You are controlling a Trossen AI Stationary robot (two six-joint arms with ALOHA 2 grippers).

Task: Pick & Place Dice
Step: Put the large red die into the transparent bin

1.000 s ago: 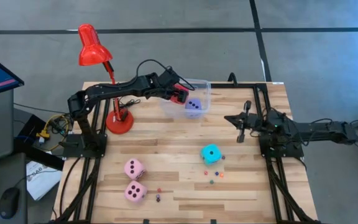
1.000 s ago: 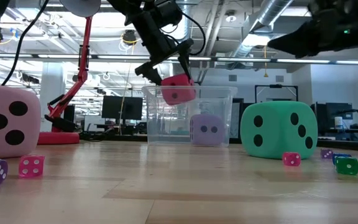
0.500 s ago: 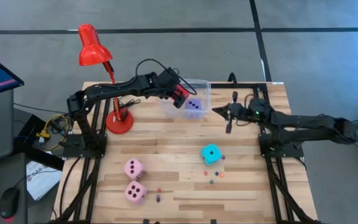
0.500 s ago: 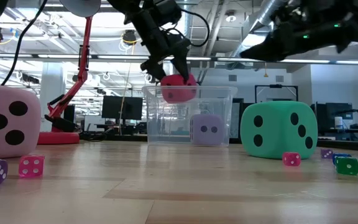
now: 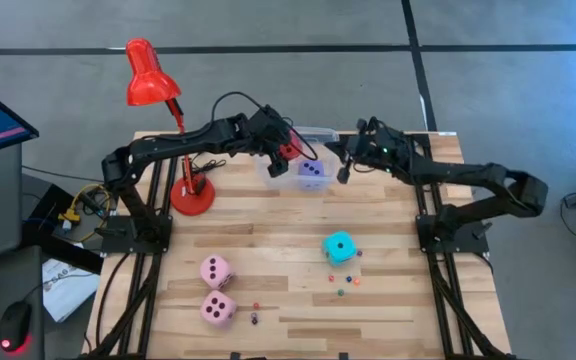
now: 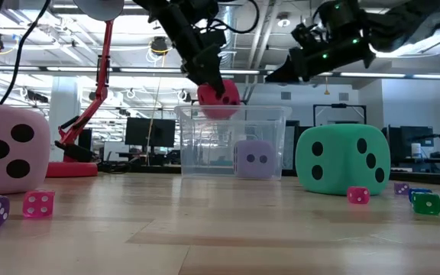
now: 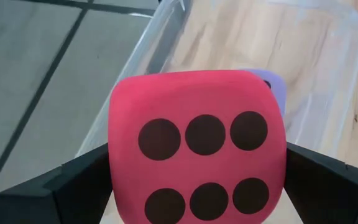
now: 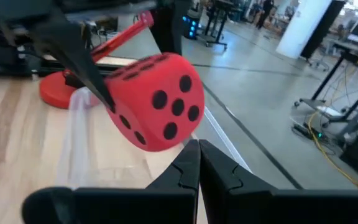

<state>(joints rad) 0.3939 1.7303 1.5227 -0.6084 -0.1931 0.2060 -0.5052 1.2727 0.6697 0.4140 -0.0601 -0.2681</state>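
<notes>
Dice handling, from the left edge of the bench rightward. Two pink dice (image 5: 216,271) (image 5: 217,308) rest near the front-left corner. They look like soft foam: light, compressible, not fragile. Judged best grip: flat opposing faces, jaws spread wide; the matte skin should not slip.

The left gripper (image 5: 286,152) pinches the red die (image 7: 196,147) across two side faces, jaws spread wide, above the rim of the clear bin (image 5: 330,140) at the back edge. The lavender die (image 5: 311,171) already lies inside.

The right gripper (image 5: 342,171), fingers pressed together, hangs just beside the bin's right wall; clearance there is tight.

The cyan die (image 5: 340,246) sits in open room right of centre, with small dice (image 5: 345,282) scattered in front of it.
</notes>
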